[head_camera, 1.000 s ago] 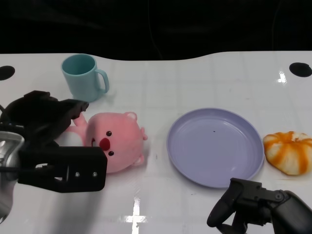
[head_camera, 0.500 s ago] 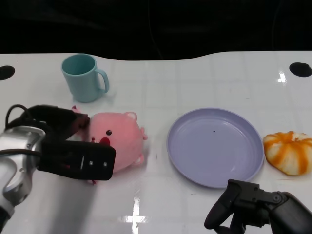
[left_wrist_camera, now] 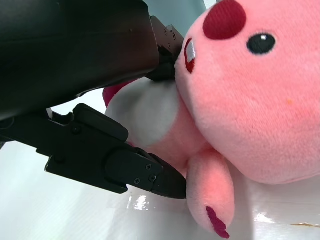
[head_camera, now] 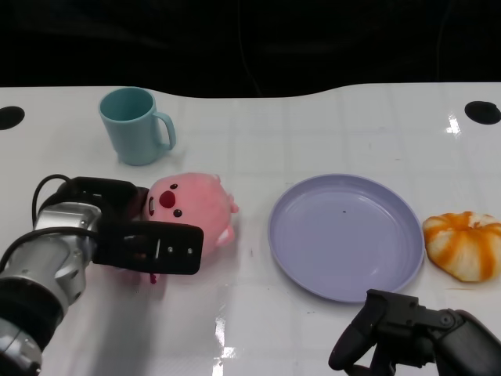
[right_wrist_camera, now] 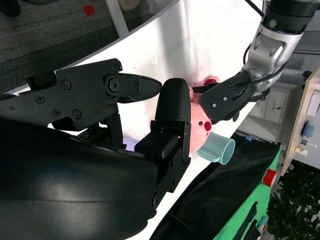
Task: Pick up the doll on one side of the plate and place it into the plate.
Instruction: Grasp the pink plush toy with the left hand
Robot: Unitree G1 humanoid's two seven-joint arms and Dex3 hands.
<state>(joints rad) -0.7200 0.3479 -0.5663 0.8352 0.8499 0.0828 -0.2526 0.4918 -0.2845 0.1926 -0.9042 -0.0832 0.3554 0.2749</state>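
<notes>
**Left hand is open around the pink doll beside the plate**

Head view: The doll [head_camera: 192, 211] lies on the white table [head_camera: 329, 125], just left of the plate [head_camera: 344, 235] and not on it. The left hand [head_camera: 133, 231] is open around the doll's near side, with its fingers in front and behind. A cup [head_camera: 137, 125] stands near the far left edge of the table, behind the doll. An orange and white pumpkin toy [head_camera: 463, 244] sits by the right edge, just beside the plate. The right hand [head_camera: 407, 333] rests by the near edge, in front of the plate, fingers curled in with nothing in them.

Left wrist view: The left hand's fingers [left_wrist_camera: 130, 170] are open around the doll's [left_wrist_camera: 250, 100] soft body on both sides. The doll's face fills most of this view.

Right wrist view: The right hand [right_wrist_camera: 145, 110] is close up, and its fingers [right_wrist_camera: 172, 105] bend in around nothing. Farther off, the left hand [right_wrist_camera: 232, 97] is open around the doll [right_wrist_camera: 202, 122], with the cup [right_wrist_camera: 217, 149] near it.
</notes>
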